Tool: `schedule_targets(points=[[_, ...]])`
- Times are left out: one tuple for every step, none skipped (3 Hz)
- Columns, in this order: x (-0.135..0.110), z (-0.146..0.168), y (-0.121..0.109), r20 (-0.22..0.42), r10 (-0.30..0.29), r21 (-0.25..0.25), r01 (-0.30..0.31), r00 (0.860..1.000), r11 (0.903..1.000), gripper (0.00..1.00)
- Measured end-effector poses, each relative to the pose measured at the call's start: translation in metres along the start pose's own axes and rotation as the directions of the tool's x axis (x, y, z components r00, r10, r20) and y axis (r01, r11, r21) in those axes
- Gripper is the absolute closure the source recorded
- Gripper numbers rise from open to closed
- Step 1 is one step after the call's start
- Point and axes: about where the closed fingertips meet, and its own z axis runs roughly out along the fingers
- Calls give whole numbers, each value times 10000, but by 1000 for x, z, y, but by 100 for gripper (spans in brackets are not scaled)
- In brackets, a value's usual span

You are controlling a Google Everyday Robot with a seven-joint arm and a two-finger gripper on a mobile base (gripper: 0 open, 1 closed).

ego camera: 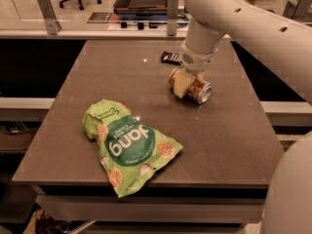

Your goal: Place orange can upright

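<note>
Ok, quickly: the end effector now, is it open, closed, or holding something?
End effector: closed on the small orange-gold metal can, which lies on its side on the brown table.

On the bench (219, 140), the can (199, 90) lies on its side in the far right part. The end effector (187, 83) comes down onto it from above, at the can's left end. A flat wrapper (170, 57) lies just behind the can, to its left. The snack bag (129, 145) lies well apart at the near left, its tip overhanging the front edge.
</note>
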Motion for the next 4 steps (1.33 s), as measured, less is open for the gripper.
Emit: schedule_targets(points=[[13,-4,-1,582,216,2,-217,9981,9998,100],[31,-10,-5,1527,619,-28,-622,9863,9981,100],[31,-10,-5,1528,619,-28,-622,9863,9981,100],[44,-24,-14,2443,906,62,-950,9655,9955,100]])
